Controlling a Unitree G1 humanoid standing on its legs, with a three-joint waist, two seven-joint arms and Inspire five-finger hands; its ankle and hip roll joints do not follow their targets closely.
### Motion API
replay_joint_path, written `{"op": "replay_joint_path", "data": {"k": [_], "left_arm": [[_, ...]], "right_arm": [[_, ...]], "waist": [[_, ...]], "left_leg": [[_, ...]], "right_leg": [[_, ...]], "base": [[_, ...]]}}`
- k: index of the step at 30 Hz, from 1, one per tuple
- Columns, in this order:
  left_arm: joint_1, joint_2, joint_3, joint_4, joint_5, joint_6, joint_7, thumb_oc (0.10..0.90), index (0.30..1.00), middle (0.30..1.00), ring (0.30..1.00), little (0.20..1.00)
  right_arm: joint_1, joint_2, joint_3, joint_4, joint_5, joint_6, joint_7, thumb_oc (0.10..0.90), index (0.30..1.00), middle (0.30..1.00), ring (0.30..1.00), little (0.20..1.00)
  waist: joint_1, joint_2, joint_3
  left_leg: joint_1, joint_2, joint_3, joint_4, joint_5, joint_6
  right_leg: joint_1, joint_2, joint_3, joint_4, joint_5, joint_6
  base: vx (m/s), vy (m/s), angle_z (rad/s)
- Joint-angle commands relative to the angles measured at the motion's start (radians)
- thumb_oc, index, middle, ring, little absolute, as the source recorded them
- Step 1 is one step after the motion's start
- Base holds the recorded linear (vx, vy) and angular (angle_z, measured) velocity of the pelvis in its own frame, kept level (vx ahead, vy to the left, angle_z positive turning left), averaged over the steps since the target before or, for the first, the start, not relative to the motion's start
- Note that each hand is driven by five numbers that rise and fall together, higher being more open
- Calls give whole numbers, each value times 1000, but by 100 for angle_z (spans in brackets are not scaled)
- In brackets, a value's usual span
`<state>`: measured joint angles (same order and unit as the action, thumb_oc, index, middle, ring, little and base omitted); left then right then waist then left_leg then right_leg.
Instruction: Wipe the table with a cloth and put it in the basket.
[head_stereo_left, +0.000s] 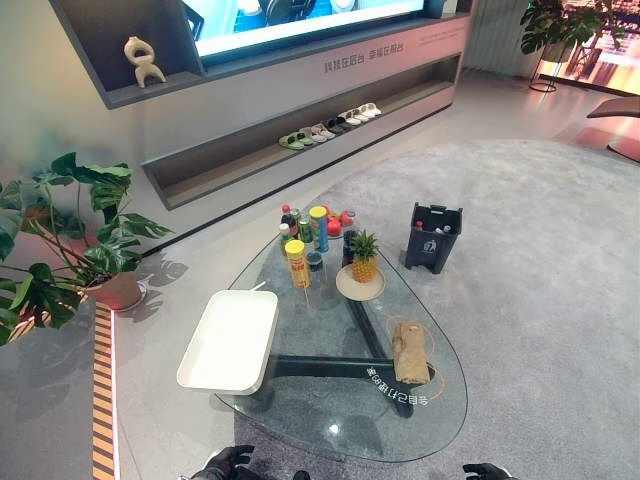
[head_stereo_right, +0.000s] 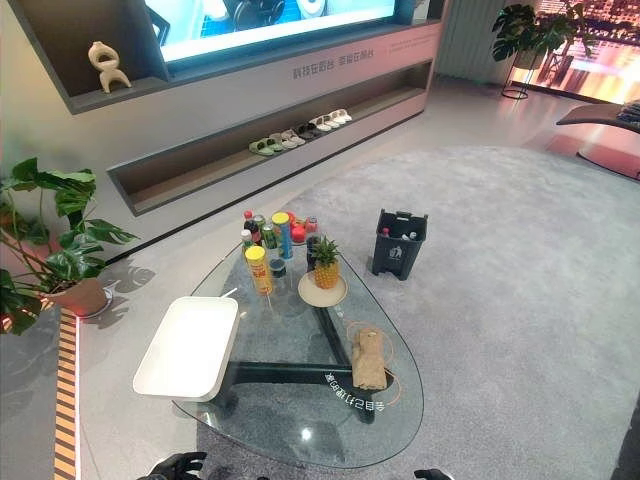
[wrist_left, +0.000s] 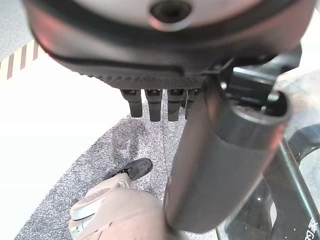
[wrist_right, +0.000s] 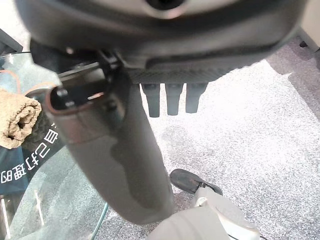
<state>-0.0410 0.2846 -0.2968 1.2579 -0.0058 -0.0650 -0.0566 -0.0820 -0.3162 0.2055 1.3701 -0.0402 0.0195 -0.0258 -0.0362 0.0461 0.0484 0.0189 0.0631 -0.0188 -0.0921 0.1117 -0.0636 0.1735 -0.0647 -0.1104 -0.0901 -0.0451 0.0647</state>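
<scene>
I see the oval glass counter (head_stereo_left: 330, 420) with the white rectangular plastic basket (head_stereo_left: 230, 340) on its left edge, probably staged for the drop. The rolled tan cloth (head_stereo_left: 410, 352) lies untouched on the right, within right-arm reach. My left hand (wrist_left: 155, 102) and right hand (wrist_right: 172, 100) hang low, fingers relaxed, holding nothing.

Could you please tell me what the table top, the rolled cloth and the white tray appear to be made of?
The table top looks like clear glass: its dark frame and the carpet show through it. The cloth seems a nubby tan terry fabric. The tray is smooth matte white, probably plastic, though coated metal is possible.
</scene>
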Motion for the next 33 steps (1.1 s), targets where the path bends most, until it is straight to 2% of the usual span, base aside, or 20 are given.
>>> {"op": "replay_joint_path", "data": {"k": [1,10,33], "left_arm": [[-70,17,17,57,43,0,17,800,900,900,900,900],[-65,18,33,63,38,0,8,800,900,900,900,900],[-71,21,33,75,53,47,-4,800,900,900,900,900]], "right_arm": [[-52,1,16,38,-11,-20,-22,800,900,900,900,900],[-50,2,13,30,-8,-17,-27,800,900,900,900,900],[-56,-5,0,41,17,-10,-29,800,900,900,900,900]], "waist": [[16,-29,48],[20,-33,48],[17,-34,41]], "left_leg": [[82,-70,59,5,-160,40],[82,-70,60,5,-161,38],[96,-62,60,5,-164,36]], "right_leg": [[-72,-10,28,3,48,37],[-71,-10,25,3,47,38],[-58,-5,27,3,41,32]], "base": [[0,0,0],[0,0,0],[4,-1,0]]}}
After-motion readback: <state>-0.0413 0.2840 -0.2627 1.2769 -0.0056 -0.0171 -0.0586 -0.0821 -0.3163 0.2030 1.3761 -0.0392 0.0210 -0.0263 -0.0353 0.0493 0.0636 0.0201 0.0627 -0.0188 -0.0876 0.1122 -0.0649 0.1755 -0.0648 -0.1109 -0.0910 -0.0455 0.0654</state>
